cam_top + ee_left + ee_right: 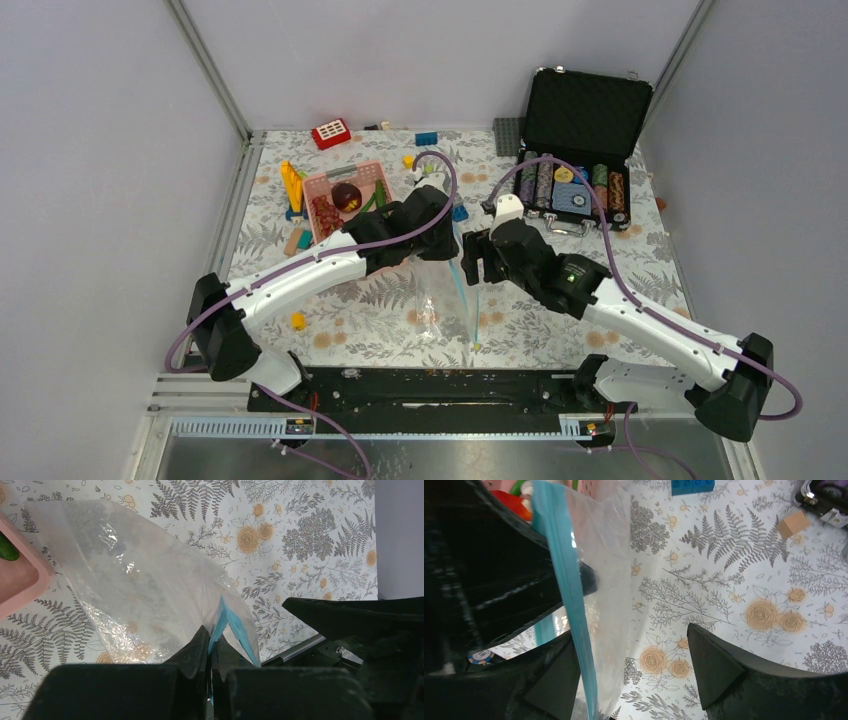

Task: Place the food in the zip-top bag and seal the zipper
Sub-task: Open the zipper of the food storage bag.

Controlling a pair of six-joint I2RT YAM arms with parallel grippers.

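The clear zip-top bag point(437, 300) hangs from my left gripper point(446, 250) down to the table, its light-blue zipper point(466, 305) running along its right edge. In the left wrist view my left gripper point(212, 642) is shut on the bag's mouth edge at the zipper point(231, 625). My right gripper point(476, 260) is open beside it. In the right wrist view the zipper point(570, 600) passes between the open jaws point(634, 672), close to the left finger point(555, 680). The grape bunch point(325, 212), maroon fruit point(346, 195) and green pods point(373, 200) lie in the pink basket point(340, 178).
An open black poker-chip case point(575, 150) stands at the back right. Building blocks lie around: red point(331, 133), yellow point(291, 185), blue point(691, 485), a wooden one point(793, 524) and a small yellow one point(298, 320). The basket's corner point(22, 587) shows by the bag.
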